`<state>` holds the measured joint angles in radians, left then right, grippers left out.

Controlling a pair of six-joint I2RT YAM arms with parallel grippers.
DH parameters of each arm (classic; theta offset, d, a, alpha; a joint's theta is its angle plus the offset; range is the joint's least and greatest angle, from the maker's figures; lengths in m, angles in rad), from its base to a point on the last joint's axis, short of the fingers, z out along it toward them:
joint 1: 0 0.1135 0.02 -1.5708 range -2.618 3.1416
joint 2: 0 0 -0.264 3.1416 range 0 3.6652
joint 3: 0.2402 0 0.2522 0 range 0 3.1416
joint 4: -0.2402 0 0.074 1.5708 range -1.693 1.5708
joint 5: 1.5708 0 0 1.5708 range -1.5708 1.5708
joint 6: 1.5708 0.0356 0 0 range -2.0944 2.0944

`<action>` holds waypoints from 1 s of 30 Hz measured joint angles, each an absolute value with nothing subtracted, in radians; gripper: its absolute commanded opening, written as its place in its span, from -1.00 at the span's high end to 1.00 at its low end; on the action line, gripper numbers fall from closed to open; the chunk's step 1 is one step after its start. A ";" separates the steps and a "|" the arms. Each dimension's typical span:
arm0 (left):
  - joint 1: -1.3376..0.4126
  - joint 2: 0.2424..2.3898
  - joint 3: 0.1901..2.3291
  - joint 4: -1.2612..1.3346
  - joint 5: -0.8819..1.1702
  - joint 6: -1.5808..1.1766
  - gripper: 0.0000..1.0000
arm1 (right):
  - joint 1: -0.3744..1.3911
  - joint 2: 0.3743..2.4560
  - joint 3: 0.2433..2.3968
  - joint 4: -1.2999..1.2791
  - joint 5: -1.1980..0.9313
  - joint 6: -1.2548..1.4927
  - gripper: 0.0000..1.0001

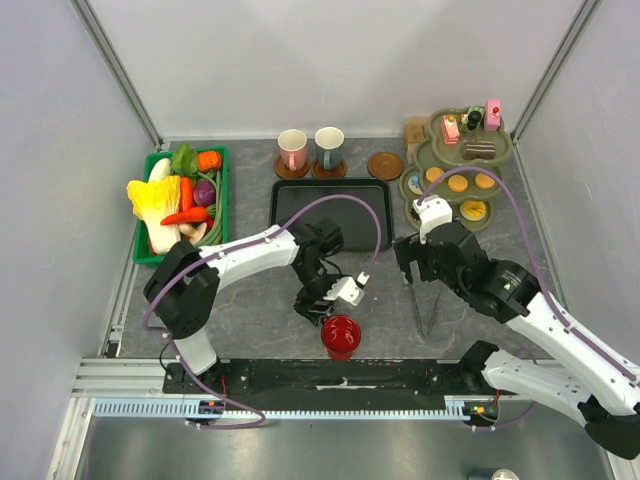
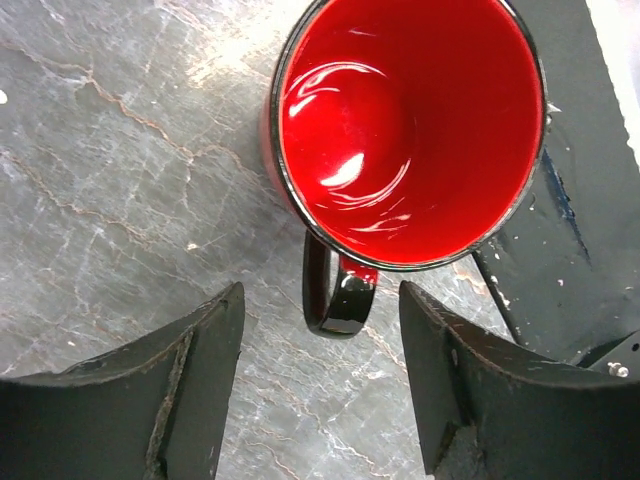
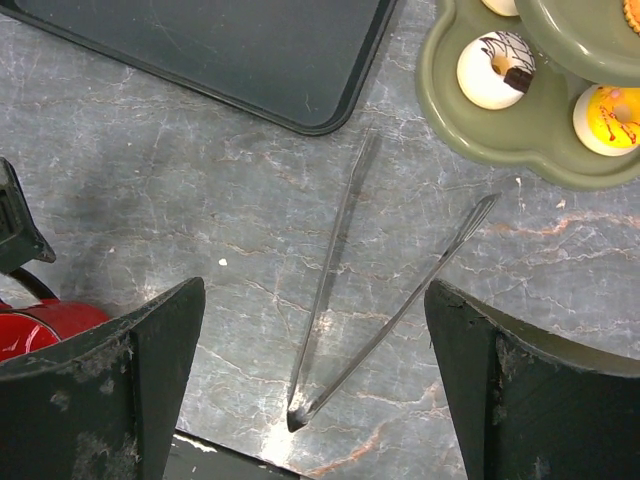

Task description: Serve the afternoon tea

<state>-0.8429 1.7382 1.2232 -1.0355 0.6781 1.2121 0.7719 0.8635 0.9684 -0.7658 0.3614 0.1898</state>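
A red mug stands upright near the table's front edge, its black-edged handle pointing at my left gripper. That gripper is open, and the end of the handle sits between its fingertips with a gap on each side. A pink mug and a whitish mug stand on brown coasters at the back. Small cakes and biscuits fill a green tiered stand at the back right. My right gripper hangs open above the metal tongs.
A black tray lies in the middle of the table, behind the arms. A third coaster is bare beside the whitish mug. A green crate of toy vegetables stands at the left. The black base rail runs just in front of the red mug.
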 measured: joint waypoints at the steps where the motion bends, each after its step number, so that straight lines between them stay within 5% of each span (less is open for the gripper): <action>1: -0.843 1.738 1.221 -1.028 0.678 1.208 -0.30 | 0.772 0.863 0.969 -0.767 0.364 0.190 -0.96; 30: -0.867 1.763 1.174 -0.988 0.717 1.213 0.13 | 0.772 0.808 0.985 -0.788 0.428 0.191 -0.96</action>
